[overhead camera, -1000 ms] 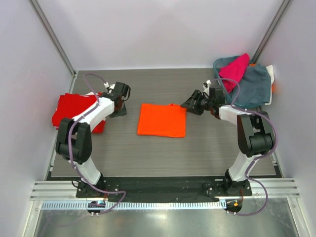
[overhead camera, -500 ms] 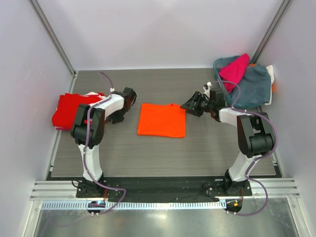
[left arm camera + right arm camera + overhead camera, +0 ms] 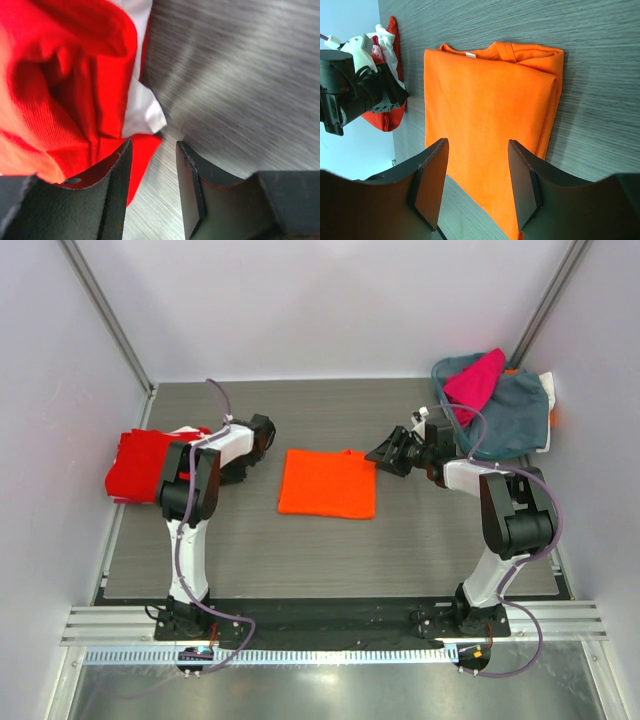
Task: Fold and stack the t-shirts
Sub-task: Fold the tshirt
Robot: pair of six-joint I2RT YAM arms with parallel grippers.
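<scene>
top ext: orange t-shirt (image 3: 328,483) folded flat, mid table (image 3: 420,530); red t-shirt (image 3: 140,462) folded on stack at L edge; magenta t-shirt (image 3: 475,380) atop grey-blue cloth (image 3: 515,415), far R corner | L wrist: left gripper (image 3: 152,150) jaws a bit apart, empty, red t-shirt hem + white cloth (image 3: 145,112) just ahead | R wrist: right gripper (image 3: 478,150) jaws wide, empty, over orange t-shirt edge

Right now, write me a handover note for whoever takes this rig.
Left gripper: open, empty, beside the red shirt.
Right gripper: open, empty, at the orange shirt.
Orange: folded, middle of the table.
Red: folded on a stack, at its left edge.
Magenta shirt: unfolded on a grey-blue cloth, far right corner.
Left to do: fold magenta, likely tidy red, add orange and magenta to the stack.
</scene>
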